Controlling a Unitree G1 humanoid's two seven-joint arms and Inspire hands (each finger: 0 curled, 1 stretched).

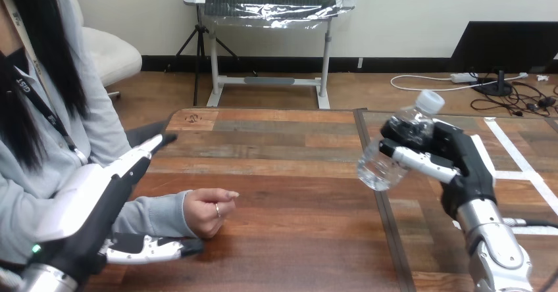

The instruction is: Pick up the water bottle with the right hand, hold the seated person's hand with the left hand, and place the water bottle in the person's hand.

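Note:
My right hand (454,157) is shut on a clear water bottle (380,167) and holds it tilted above the table's right part, white cap (431,100) up and to the right. The person's hand (207,212) rests loosely curled on the table at the left. My left hand (92,193) is beside the person's sleeved forearm. Its fingers (152,146) stretch straight toward the far side, and its thumb (154,249) is held above the table just in front of the person's wrist. I see no curl round the wrist. The bottle is well to the right of the person's hand.
The wooden table (296,239) has a dark seam (385,213) running front to back, under the bottle. White tape lines (520,164) mark the table's right part. The person sits at the left side.

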